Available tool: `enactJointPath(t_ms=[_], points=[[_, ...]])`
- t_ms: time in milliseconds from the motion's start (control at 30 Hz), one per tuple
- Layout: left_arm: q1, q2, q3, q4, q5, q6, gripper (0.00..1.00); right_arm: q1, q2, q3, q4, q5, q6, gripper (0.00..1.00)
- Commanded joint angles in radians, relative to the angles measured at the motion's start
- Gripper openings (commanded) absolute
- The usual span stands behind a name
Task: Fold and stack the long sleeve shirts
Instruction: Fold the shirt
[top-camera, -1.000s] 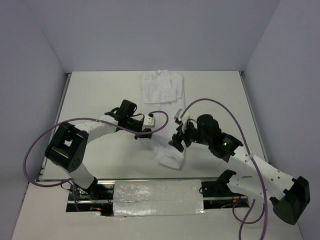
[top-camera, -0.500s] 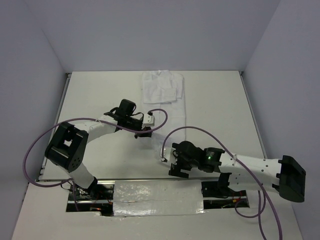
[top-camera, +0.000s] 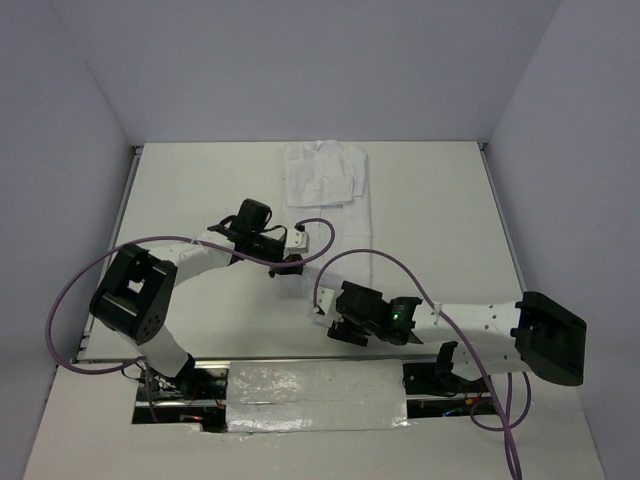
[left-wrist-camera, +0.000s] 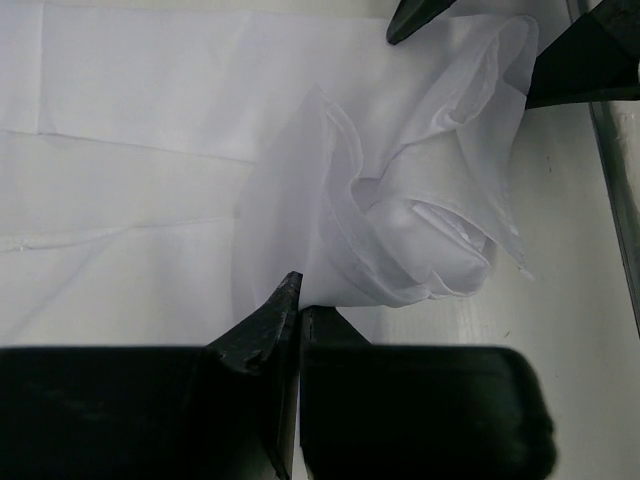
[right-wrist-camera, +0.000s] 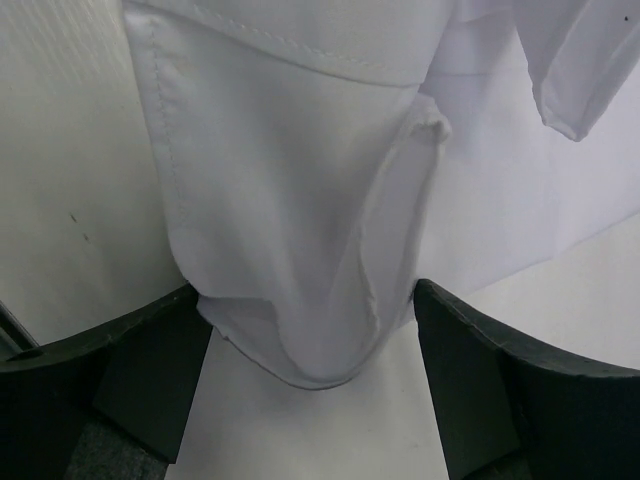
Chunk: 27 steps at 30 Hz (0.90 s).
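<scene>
- Left gripper clenches the white long-sleeved shirt.
- Right gripper gapes astride its sleeve end near the table's near edge.
- Light, limp cloth, probably best pinched at hems.

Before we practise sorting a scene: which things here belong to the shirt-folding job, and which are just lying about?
Belong to the job:
- white shirt being folded
- folded white garment at the far edge

Lying about:
- purple cables
- silvery sheet at the near edge
</scene>
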Motion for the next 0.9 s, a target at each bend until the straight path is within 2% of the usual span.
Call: enactJointPath(t_ms=[0, 33, 67, 100, 133, 267, 333, 367, 400, 433, 500, 533, 600, 767, 867], points=[[0.007, 0.005, -0.003, 0.02, 0.047, -0.024, 0.1, 0.012, -0.015, 0.018, 0.064, 0.016, 0.01, 0.85], [0.007, 0.005, -0.002, 0.02, 0.047, -0.026, 0.1, 0.012, -0.027, 0.015, 0.061, 0.014, 0.013, 0.81], [0.008, 0.004, -0.003, 0.027, 0.045, -0.03, 0.1, 0.01, -0.05, 0.01, 0.053, 0.008, 0.013, 0.72], [0.008, 0.004, -0.003, 0.029, 0.044, -0.036, 0.1, 0.01, -0.064, 0.001, 0.049, 0.006, 0.014, 0.69], [0.01, 0.005, -0.005, 0.032, 0.044, -0.038, 0.1, 0.01, -0.076, -0.002, 0.043, 0.005, 0.013, 0.68], [0.01, 0.008, -0.002, 0.035, 0.041, -0.043, 0.1, 0.01, -0.121, -0.016, 0.003, -0.01, 0.016, 0.79], [0.01, 0.012, 0.0, 0.039, 0.036, -0.047, 0.1, 0.009, -0.128, -0.017, 0.006, 0.002, 0.02, 0.72], [0.01, 0.013, 0.001, 0.043, 0.035, -0.05, 0.1, 0.01, -0.136, -0.019, 0.015, 0.002, 0.02, 0.67], [0.01, 0.013, 0.001, 0.043, 0.032, -0.052, 0.1, 0.012, -0.142, -0.021, 0.018, 0.005, 0.02, 0.56], [0.011, 0.013, 0.004, 0.04, 0.032, -0.052, 0.1, 0.009, -0.156, -0.022, 0.026, 0.018, 0.022, 0.41], [0.011, 0.012, 0.006, 0.047, 0.024, -0.065, 0.1, 0.009, -0.173, -0.03, 0.038, 0.031, 0.011, 0.28], [0.013, 0.012, 0.006, 0.053, 0.021, -0.075, 0.1, 0.009, -0.179, -0.033, 0.044, 0.034, 0.007, 0.15], [0.019, 0.015, 0.006, 0.069, 0.015, -0.108, 0.09, -0.003, -0.188, -0.04, 0.055, 0.035, -0.009, 0.0], [0.028, 0.013, 0.007, 0.076, 0.013, -0.156, 0.09, -0.066, -0.202, -0.03, 0.092, 0.013, -0.032, 0.0], [0.04, 0.008, 0.007, 0.096, 0.01, -0.22, 0.08, -0.153, -0.217, -0.01, 0.142, -0.041, -0.061, 0.0]])
